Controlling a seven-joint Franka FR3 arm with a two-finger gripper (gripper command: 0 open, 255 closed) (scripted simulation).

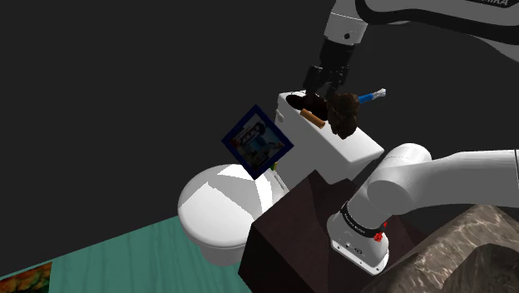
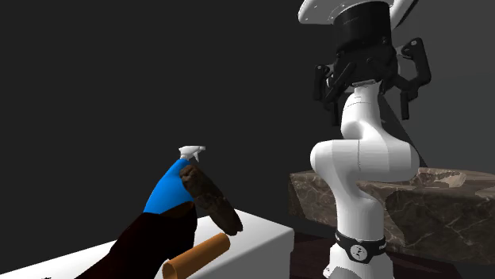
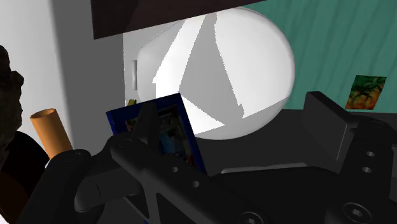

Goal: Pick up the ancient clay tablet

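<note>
The clay tablet (image 1: 343, 112) is a rough brown slab on the white toilet tank (image 1: 333, 148), beside a blue spray bottle (image 1: 371, 96). In the second exterior view the tablet (image 2: 212, 198) leans tilted against the spray bottle (image 2: 168, 190). My black gripper (image 1: 323, 86) hangs open just above the tank, over a dark lump (image 1: 298, 101) and an orange cylinder (image 1: 314, 115), a little to the shoulder view's left of the tablet. The gripper (image 2: 369, 83) has its fingers spread wide with nothing between them. In the wrist view the gripper (image 3: 236, 124) looks past the tablet's dark edge (image 3: 7, 76).
A blue picture box (image 1: 256, 141) leans against the tank's side above the white toilet lid (image 1: 220, 200). The dark brown stand (image 1: 291, 241) sits close beside the toilet. A stone block (image 1: 466, 250) lies at the lower right, and the teal floor (image 1: 108, 258) at the lower left.
</note>
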